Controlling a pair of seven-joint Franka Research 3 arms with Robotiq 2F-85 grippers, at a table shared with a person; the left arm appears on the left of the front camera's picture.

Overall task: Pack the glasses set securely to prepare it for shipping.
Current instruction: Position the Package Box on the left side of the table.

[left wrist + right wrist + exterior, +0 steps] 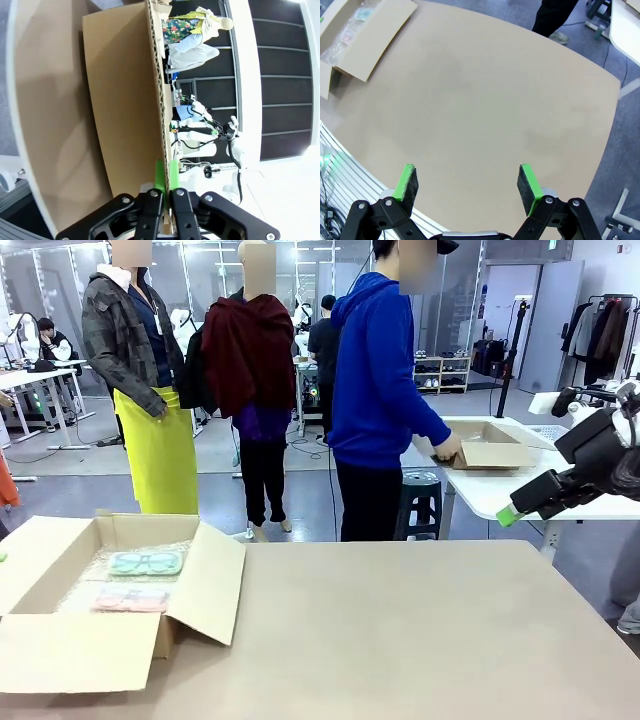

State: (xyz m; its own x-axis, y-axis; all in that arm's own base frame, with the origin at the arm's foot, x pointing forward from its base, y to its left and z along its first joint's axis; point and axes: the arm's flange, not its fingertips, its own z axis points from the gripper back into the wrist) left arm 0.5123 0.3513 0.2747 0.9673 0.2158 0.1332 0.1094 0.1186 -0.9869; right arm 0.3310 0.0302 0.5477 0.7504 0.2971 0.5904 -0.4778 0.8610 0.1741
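An open cardboard box (200,590) sits at the left of the tan table (420,640), its flaps spread outward. Inside, on bubble wrap (85,585), a mint-green glasses case (147,563) lies just behind a pale pink glasses case (131,600). The right gripper (512,514) hangs above the table's right edge, and a person in a blue hoodie (375,370) stands beyond, hands at another box (490,448).

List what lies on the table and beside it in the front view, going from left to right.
Open cardboard box holding the mint-green case and the pink case on bubble wrap → bare tabletop → right gripper, open, at the right edge.
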